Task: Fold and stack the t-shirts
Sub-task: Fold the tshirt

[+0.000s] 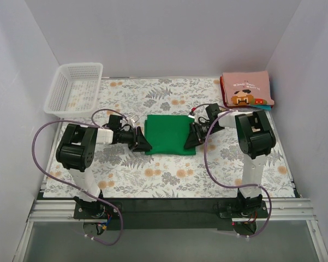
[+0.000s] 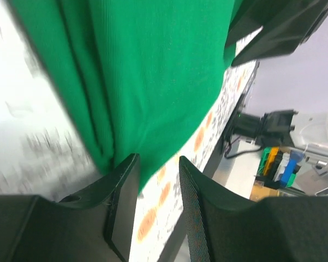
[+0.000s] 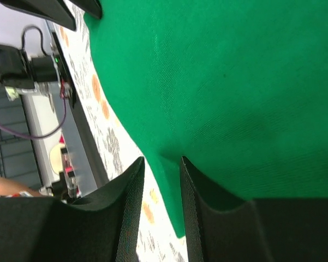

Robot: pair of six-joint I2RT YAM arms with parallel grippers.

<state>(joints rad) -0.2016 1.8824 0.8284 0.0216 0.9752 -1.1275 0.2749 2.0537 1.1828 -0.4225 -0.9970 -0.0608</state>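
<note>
Top view with 2 wrist views. I have both arms folded low, elbows raised and forearms reaching inward, so that the 2 pincers face each other across the green t-shirt (image 1: 169, 134). The left gripper (image 1: 142, 143) lies at the shirt's near-left corner and points right. The right gripper (image 1: 189, 138) lies at its near-right corner and points left. The folded shirt lies flat on the floral table (image 1: 169, 183), between the 2 pincers and reaching beyond them toward the back wall. In each wrist view the jaws stand a narrow slot apart. The cloth's edge and the table print show through that slot, and I cannot tell whether either pincer has hold of the cloth. The pink t-shirt (image 1: 246, 90), folded, lies behind and right of the right gripper, well apart from it. The white basket (image 1: 73, 90) stands behind and left of the left gripper.
</note>
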